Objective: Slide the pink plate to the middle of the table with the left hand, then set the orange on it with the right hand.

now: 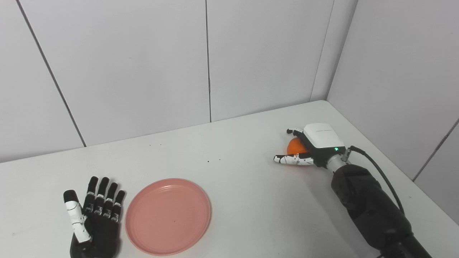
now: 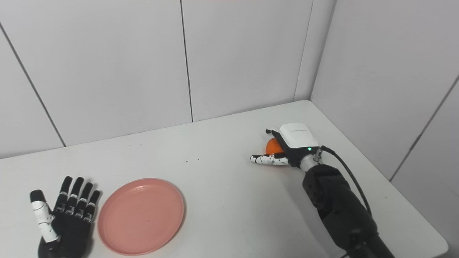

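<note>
Left hand [image 1: 94, 218] flat beside pink plate [image 1: 168, 216], right hand [image 1: 311, 145] around orange [image 1: 296, 146]

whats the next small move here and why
Probably close the right hand on the orange and lift it a little. Its fingers sit around the fruit on the table, but a firm grip is not clear. The pink plate lies empty beside the open left hand, ready to receive it.

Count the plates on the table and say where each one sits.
1. The pink plate lies flat near the table's front edge, left of centre, just beside the open left hand. It holds nothing. No other plate shows.
</note>
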Robot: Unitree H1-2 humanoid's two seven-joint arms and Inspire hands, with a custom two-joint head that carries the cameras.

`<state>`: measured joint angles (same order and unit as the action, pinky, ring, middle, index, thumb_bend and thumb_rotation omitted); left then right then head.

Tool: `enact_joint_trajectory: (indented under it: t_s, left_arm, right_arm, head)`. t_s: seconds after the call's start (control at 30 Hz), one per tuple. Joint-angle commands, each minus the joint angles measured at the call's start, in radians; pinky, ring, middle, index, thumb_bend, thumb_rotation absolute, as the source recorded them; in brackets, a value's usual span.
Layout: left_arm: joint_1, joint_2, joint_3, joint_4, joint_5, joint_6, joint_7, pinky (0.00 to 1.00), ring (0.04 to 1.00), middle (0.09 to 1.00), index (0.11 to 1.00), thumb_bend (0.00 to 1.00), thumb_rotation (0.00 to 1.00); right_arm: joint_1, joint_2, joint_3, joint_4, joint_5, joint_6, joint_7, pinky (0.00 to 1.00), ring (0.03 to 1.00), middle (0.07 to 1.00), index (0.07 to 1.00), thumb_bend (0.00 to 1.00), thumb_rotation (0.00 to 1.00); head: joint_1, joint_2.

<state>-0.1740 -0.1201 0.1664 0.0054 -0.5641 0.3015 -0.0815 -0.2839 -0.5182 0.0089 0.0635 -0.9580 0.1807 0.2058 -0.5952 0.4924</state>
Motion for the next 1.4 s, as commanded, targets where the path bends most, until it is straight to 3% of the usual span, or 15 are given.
enact_joint_trajectory:
  t_s: [0.0,0.27,0.43,0.6,0.87,0.9,0.93,0.97,1.0,1.17,1.37]
  left_arm:
    - [0.06,-0.002,0.005,0.036,0.023,0.093,0.066,1.0,1.0,0.996,1.0,0.8,0.79]
    - [0.064,-0.002,0.002,0.027,0.021,0.097,0.071,1.0,1.0,0.99,1.0,0.79,0.79]
    - [0.067,-0.006,0.002,0.02,0.016,0.101,0.074,1.0,1.0,0.999,1.0,0.78,0.79]
    - [0.068,-0.01,0.005,0.014,0.017,0.108,0.078,1.0,1.0,0.998,1.0,0.78,0.8]
    - [0.069,-0.012,0.008,0.009,0.017,0.115,0.083,1.0,1.0,0.996,1.0,0.78,0.8]
    - [0.069,-0.011,0.008,0.009,0.015,0.115,0.082,1.0,1.0,0.999,1.0,0.77,0.8]
    - [0.069,-0.011,0.008,0.009,0.014,0.115,0.08,1.0,1.0,1.0,1.0,0.77,0.8]
    - [0.069,-0.01,0.008,0.008,0.013,0.115,0.078,1.0,1.0,1.0,1.0,0.77,0.8]
    - [0.07,-0.009,0.008,0.007,0.013,0.116,0.077,1.0,1.0,1.0,1.0,0.77,0.81]
    - [0.071,-0.009,0.01,0.008,0.011,0.117,0.075,1.0,1.0,1.0,1.0,0.76,0.8]
    - [0.075,-0.012,0.005,-0.005,0.013,0.124,0.077,1.0,1.0,1.0,1.0,0.76,0.81]
  right_arm:
    - [-0.036,-0.031,-0.001,-0.005,0.004,0.025,-0.031,0.76,0.788,0.805,0.812,0.91,0.94]
    - [-0.039,-0.031,0.028,0.009,0.015,0.029,-0.039,0.77,0.785,0.799,0.806,0.9,0.93]
    - [-0.036,-0.024,0.041,0.014,0.018,0.046,-0.034,0.72,0.714,0.746,0.756,0.89,0.91]
    - [-0.028,-0.021,0.056,0.003,0.02,0.08,-0.002,0.58,0.648,0.696,0.685,0.86,0.82]
    - [-0.02,-0.029,0.091,0.006,0.033,0.117,0.034,0.26,0.323,0.389,0.414,0.78,0.71]
    - [-0.018,-0.031,0.096,0.009,0.036,0.114,0.034,0.21,0.271,0.339,0.357,0.75,0.64]
    - [-0.016,-0.032,0.099,0.013,0.041,0.111,0.034,0.2,0.26,0.328,0.344,0.74,0.62]
    - [-0.013,-0.033,0.101,0.015,0.046,0.109,0.033,0.21,0.267,0.331,0.346,0.68,0.53]
    - [-0.012,-0.034,0.103,0.016,0.051,0.109,0.032,0.21,0.269,0.332,0.347,0.67,0.52]
    - [0.001,-0.034,0.097,0.052,0.1,0.062,-0.049,0.18,0.238,0.297,0.317,0.59,0.38]
    - [0.016,-0.04,0.092,0.139,0.167,-0.053,-0.213,0.15,0.202,0.267,0.302,0.6,0.39]
  head:
    - [0.002,0.003]
    - [0.004,0.008]
    - [0.005,0.011]
    - [0.007,0.013]
    - [0.008,0.018]
    - [0.008,0.02]
    - [0.008,0.02]
    - [0.008,0.021]
    - [0.008,0.021]
    - [0.008,0.027]
    - [0.012,0.03]
